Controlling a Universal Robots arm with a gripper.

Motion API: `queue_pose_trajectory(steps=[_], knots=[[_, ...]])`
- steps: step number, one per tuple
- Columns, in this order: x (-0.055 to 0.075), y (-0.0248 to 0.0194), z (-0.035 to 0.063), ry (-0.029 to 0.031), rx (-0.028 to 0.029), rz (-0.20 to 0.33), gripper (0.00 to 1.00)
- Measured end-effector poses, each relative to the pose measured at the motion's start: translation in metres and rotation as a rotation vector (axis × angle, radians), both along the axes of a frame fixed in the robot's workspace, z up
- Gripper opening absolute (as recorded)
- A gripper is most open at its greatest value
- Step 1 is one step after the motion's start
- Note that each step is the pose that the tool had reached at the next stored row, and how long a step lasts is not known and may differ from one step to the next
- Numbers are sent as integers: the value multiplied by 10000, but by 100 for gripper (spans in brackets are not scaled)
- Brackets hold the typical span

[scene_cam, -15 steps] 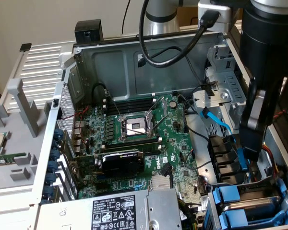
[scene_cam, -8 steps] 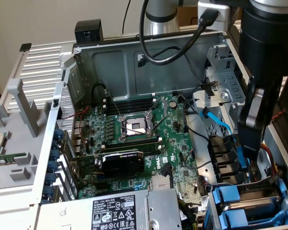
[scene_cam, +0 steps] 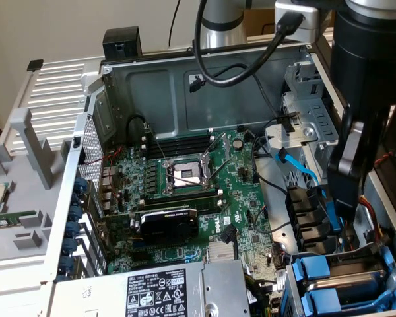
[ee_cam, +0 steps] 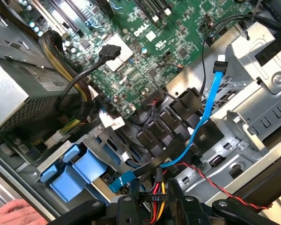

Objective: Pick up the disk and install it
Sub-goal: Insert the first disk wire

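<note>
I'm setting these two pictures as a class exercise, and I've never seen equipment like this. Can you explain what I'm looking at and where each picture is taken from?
This is an open computer case being worked on by a robot arm. The exterior view comes from a camera standing off the arm, looking down into the case. The wrist view comes from a camera on the arm itself, just above its end effector, the part that grasps things.

Inside the case are the green motherboard, a silver power supply with a warning label, a light-blue cable and blue plastic drive trays.

The end effector hangs low over the drive bay, close to a bundle of red, yellow and black wires. I can't tell whether it holds anything. A person's hand is at the case's edge.
</note>
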State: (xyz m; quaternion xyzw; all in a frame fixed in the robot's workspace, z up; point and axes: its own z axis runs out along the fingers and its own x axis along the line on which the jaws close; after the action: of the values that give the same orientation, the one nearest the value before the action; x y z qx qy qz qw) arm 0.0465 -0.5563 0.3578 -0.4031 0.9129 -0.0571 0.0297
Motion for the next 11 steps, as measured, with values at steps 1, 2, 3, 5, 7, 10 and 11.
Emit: queue_pose_trajectory(steps=[1, 2, 3, 5, 7, 10, 11], knots=[[1, 0, -4, 0, 1, -32, 35], [1, 1, -7, 0, 2, -70, 35], [2, 0, -9, 0, 1, -106, 35], [2, 1, -15, -1, 1, -180, 35], [5, 1, -19, -1, 2, -251, 35], [16, 9, -24, -1, 2, -360, 35], [19, 11, -25, 0, 2, -396, 35]])
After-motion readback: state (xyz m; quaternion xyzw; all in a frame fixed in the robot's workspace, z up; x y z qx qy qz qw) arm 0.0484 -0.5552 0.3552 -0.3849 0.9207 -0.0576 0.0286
